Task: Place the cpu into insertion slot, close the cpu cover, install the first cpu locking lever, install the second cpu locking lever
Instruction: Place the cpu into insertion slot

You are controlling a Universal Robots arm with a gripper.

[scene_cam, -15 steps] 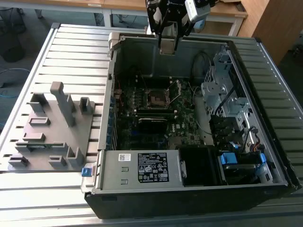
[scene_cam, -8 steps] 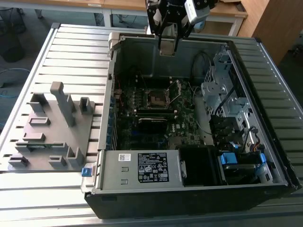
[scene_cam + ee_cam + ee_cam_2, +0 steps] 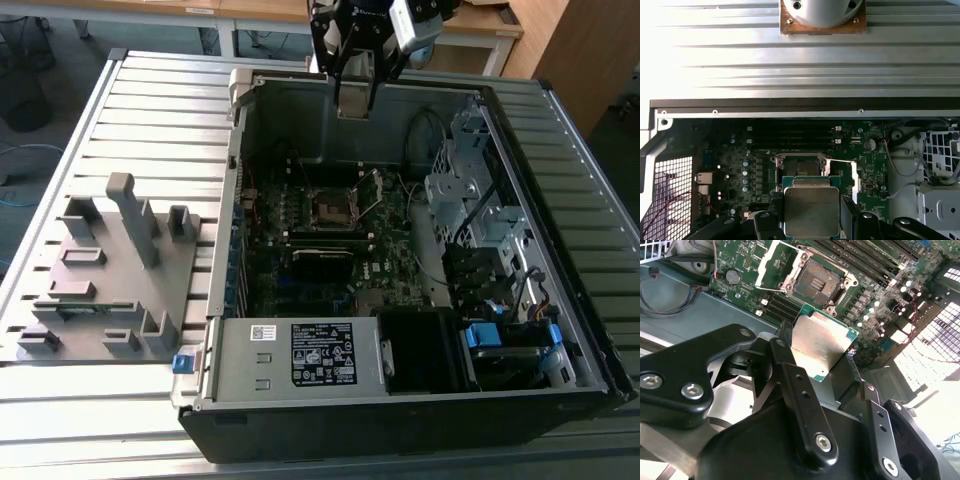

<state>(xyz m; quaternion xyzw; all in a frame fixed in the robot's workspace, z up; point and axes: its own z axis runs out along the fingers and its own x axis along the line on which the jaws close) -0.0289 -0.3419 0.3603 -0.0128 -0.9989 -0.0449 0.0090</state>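
Exterior view, left to right, everything referenced to the insertion slot [image 3: 331, 208].

- Far to the slot's exterior-view left: grey fixture plate [image 3: 105, 275] with upright pegs. It lies on the slatted bench [image 3: 150, 110], outside the case.
- Open computer case [image 3: 240, 130] lies on its side on the bench. The slot sits on the green motherboard [image 3: 300, 285], about mid-board, with its contact field exposed.
- Black memory slots [image 3: 325, 240] run just beside the slot on its camera-near side. The power supply [image 3: 300, 355] lies further that way, against the case's near wall.
- cpu cover [image 3: 369, 190]: hinged at the slot's exterior-view right edge and swung up, open.
- Arm: wrist pointing straight down and hanging well above the slot. Roughly over the slot itself.
- End effector [image 3: 819, 346]: narrow, clamped on the cpu [image 3: 822, 345]. The fingers [image 3: 788, 365] pinch two opposite edges of the chip.
- The cpu's metal lid faces the camera in both wrist views. The chip is clear of the board. In the first wrist view its upper edge overlaps the slot's lower rim.
- Exterior-view right of the slot: silver drive cage [image 3: 470, 190], then blue tabs [image 3: 482, 335] near the case's near corner.
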